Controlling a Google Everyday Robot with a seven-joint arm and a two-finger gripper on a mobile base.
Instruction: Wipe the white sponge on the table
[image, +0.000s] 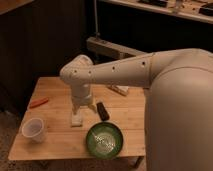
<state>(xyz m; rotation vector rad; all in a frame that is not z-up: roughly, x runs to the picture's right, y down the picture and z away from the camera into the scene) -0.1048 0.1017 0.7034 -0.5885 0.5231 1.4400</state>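
Observation:
The white sponge lies flat on the light wooden table, left of centre. My gripper points straight down from the white arm and its lower end hangs well above the sponge. The arm reaches in from the right and covers the middle back of the table. Part of the sponge is hidden under the gripper.
A small black rectangular object lies just right of the gripper. A green bowl sits at the front edge. A translucent white cup stands at the front left. An orange-red item lies at the left edge. A pale block lies behind the arm.

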